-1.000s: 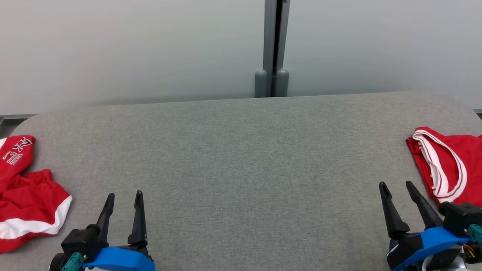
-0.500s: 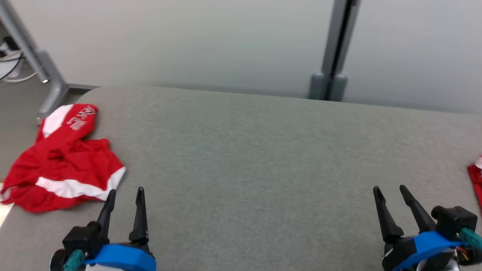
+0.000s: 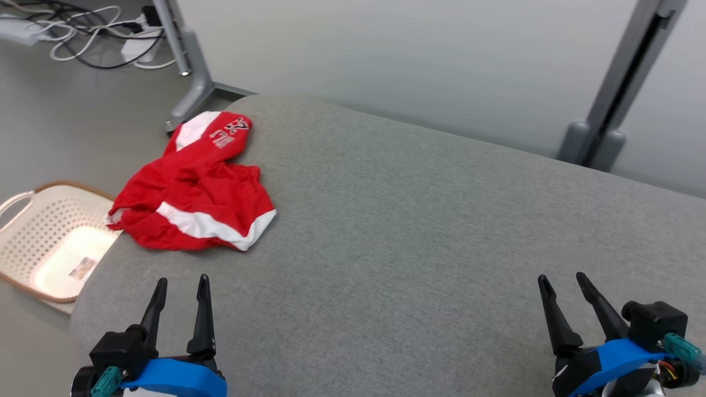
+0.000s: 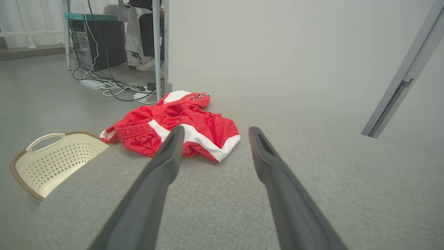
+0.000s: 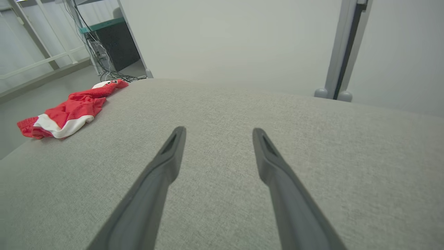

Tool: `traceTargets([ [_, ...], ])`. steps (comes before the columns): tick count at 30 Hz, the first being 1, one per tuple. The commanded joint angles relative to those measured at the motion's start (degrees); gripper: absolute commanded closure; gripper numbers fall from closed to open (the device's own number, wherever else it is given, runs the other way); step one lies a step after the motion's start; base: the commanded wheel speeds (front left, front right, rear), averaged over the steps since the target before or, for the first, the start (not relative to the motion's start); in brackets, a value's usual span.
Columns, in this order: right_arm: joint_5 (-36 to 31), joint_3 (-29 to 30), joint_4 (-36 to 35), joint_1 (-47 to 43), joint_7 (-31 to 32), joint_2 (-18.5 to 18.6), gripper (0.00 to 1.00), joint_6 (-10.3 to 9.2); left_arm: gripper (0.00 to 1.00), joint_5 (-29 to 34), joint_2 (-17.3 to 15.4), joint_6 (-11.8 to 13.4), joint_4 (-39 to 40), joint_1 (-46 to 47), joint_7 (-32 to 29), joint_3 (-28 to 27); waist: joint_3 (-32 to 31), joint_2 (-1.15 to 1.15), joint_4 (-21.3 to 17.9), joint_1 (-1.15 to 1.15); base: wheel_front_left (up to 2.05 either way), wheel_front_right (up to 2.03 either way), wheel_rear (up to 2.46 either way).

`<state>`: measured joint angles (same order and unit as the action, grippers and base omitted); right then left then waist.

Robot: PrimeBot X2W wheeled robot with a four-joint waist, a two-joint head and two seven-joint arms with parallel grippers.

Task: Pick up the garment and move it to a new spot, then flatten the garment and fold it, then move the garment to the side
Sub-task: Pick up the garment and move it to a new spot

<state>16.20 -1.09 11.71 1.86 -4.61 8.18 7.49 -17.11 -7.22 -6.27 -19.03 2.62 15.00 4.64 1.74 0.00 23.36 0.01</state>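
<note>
One garment point(image 3: 193, 190) crumpled — ahead of left gripper point(image 3: 182, 279), apart.

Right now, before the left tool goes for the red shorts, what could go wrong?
The shorts lie crumpled at the left edge of the table, partly over the basket below; a nudge could push them off. They are bunched in layers, so the open left tool might pinch only one fold. The right tool sits far across the table, so a one-sided lift may drag.
</note>
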Motion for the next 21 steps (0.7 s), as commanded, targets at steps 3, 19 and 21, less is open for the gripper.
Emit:
traceTargets([
  [3, -0.2, -0.3, 0.2, 0.7, -0.2, 0.2, 0.00, 0.00, 0.00, 0.1, -0.1, -0.1, 0.1, -0.1, 0.3, -0.1, 1.0, 0.00, 2.8, -0.01, 0.00, 0.00, 0.00],
  [19, 0.4, -1.3, 0.3, 0.9, 0.0, 0.4, 0.00, 0.00, 0.00, 0.4, 0.0, -0.3, 0.5, -0.4, 0.3, -1.0, 1.1, 0.00, 4.8, -0.01, 0.00, 0.00, 0.00],
  [21, 0.5, -1.1, 0.1, 1.0, 0.0, 0.5, 0.00, 0.00, 0.00, 0.0, 0.0, -0.3, 0.9, 0.4, 0.3, -1.1, 1.5, 0.00, 4.5, -0.01, 0.00, 0.00, 0.00],
])
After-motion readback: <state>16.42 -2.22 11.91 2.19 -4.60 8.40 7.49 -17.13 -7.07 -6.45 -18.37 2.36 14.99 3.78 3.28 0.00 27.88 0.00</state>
